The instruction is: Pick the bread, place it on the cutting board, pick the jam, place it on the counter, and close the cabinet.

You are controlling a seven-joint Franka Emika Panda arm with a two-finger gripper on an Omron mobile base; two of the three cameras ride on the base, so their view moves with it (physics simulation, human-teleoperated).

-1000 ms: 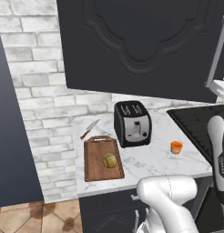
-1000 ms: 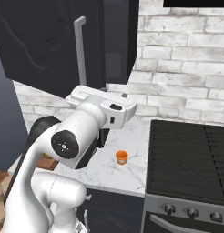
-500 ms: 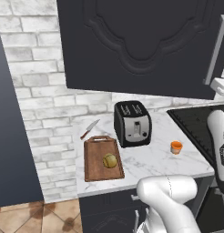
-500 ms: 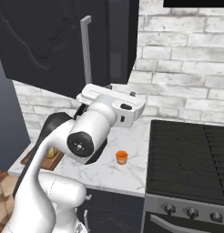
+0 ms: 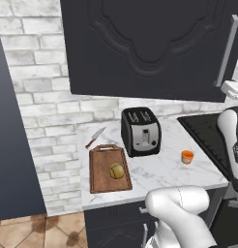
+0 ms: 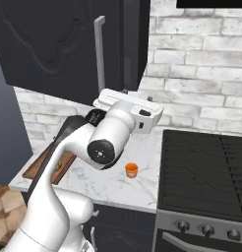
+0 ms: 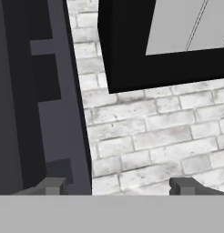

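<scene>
Cabinet (image 5: pixel 150 43) hangs above the toaster (image 5: pixel 141 131), door with ornate panel facing the room, long grey bar handle (image 5: pixel 226 51) running vertical along the door's right edge in the left base view. From the right base view the door (image 6: pixel 59 44) looks not quite flush, its edge and handle standing out ahead of the cabinet body, but how far ajar is hard to tell. In the hand view the gripper (image 7: pixel 118 186) has its jaws spread wide with nothing between them; the cabinet's dark edge (image 7: pixel 54 91) runs top to bottom by the left fingertip (image 7: pixel 52 185), brick wall (image 7: pixel 145 136) behind; contact with the door can't be judged. Jam (image 5: pixel 187 156) sits upright on the counter (image 5: pixel 159 169), right of the toaster, well apart from the gripper. Bread (image 5: pixel 116 170) rests on the cutting board (image 5: pixel 109 167) left of the toaster, board's long axis running front to back, handle cutout at the far end. Knife (image 5: pixel 95 137) lies behind the board, left of the toaster. Stovetop (image 6: pixel 206 167) right of the jam, cut off at the frame edge. Arm hides part of the toaster and board in the right base view.
</scene>
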